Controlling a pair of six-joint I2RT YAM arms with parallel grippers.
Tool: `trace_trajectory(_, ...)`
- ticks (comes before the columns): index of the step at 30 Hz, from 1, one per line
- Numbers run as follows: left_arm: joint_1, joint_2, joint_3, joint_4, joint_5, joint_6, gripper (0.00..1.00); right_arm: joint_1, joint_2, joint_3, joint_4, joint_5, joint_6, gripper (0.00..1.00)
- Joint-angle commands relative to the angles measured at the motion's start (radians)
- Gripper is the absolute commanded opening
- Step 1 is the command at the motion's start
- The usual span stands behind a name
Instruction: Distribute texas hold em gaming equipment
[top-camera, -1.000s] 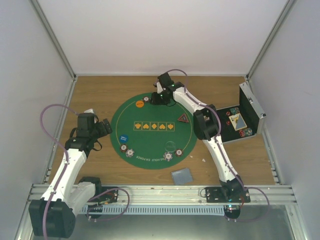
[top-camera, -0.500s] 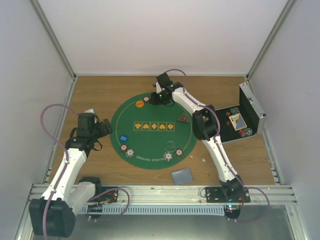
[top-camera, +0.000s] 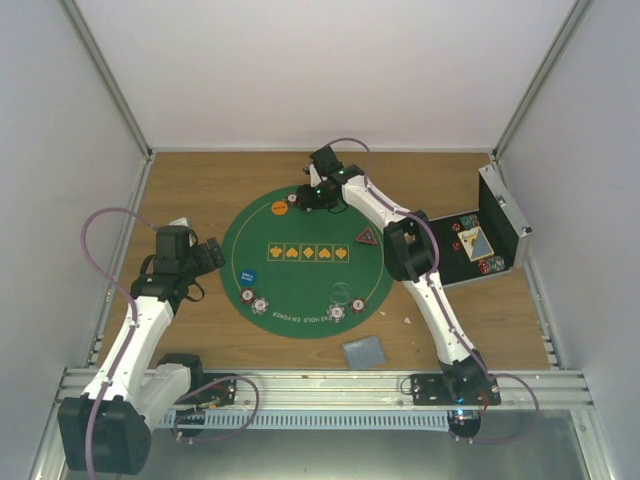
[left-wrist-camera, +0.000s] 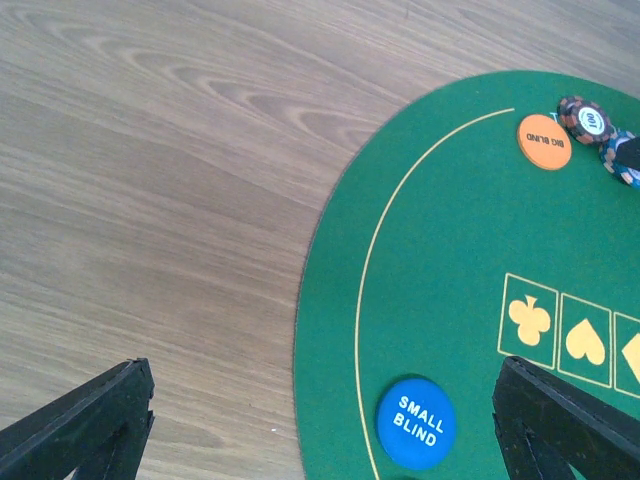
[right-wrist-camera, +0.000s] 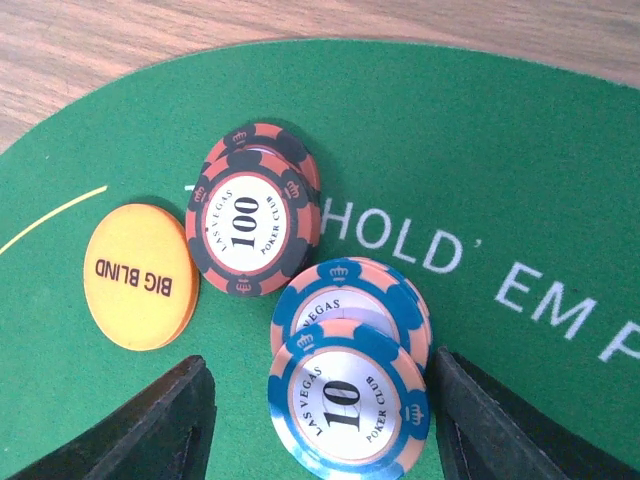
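Observation:
In the right wrist view my right gripper (right-wrist-camera: 335, 430) is open and straddles a small stack of blue-and-orange "10" chips (right-wrist-camera: 348, 405) on the green felt mat (right-wrist-camera: 480, 130); the top chip has slid toward the camera off the others. Red "100" chips (right-wrist-camera: 252, 222) and the orange BIG BLIND disc (right-wrist-camera: 140, 276) lie just left of them. From above, the right gripper (top-camera: 305, 197) is at the mat's far edge. My left gripper (top-camera: 212, 255) is open and empty, over the mat's left edge. The blue SMALL BLIND disc (left-wrist-camera: 416, 423) lies on the mat, below and beyond its fingers (left-wrist-camera: 560, 420).
Four chip piles (top-camera: 260, 305) (top-camera: 337, 313) (top-camera: 358, 305) sit along the mat's near edge. The dark triangular marker (top-camera: 367, 237) lies right of the card boxes. Grey-blue cards (top-camera: 364, 351) lie on the wood near the front. The open metal case (top-camera: 480, 240) stands at right.
My right gripper has shifted slightly left along the mat's far edge, toward the orange disc. The left arm has not moved.

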Motion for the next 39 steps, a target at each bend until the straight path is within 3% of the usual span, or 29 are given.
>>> trace_trajectory(1, -0.008, 0.003, -0.004, 0.047, 0.002, 0.005, 0.94, 0.003, 0.063, -0.005, -0.039, 0.034, 0.007, 0.63)
trace_trajectory(11, -0.009, -0.002, -0.003, 0.047, -0.002, 0.005, 0.94, -0.006, -0.058, -0.092, -0.015, 0.038, -0.007, 0.89)
trace_trajectory(19, -0.010, -0.008, -0.003, 0.045, -0.005, 0.005, 0.94, -0.020, -0.316, -0.303, 0.010, 0.070, -0.068, 0.94)
trace_trajectory(23, -0.009, -0.013, -0.001, 0.042, -0.020, 0.004, 0.94, -0.044, -0.545, -0.543, 0.046, 0.072, -0.046, 0.95)
trace_trajectory(30, -0.011, -0.034, -0.007, 0.047, -0.021, 0.002, 0.94, -0.170, -0.987, -1.047, -0.010, 0.225, 0.070, 0.98)
trace_trajectory(39, -0.014, -0.016, -0.006, 0.049, -0.009, 0.004, 0.94, -0.320, -1.294, -1.359, -0.281, 0.349, 0.225, 0.99)
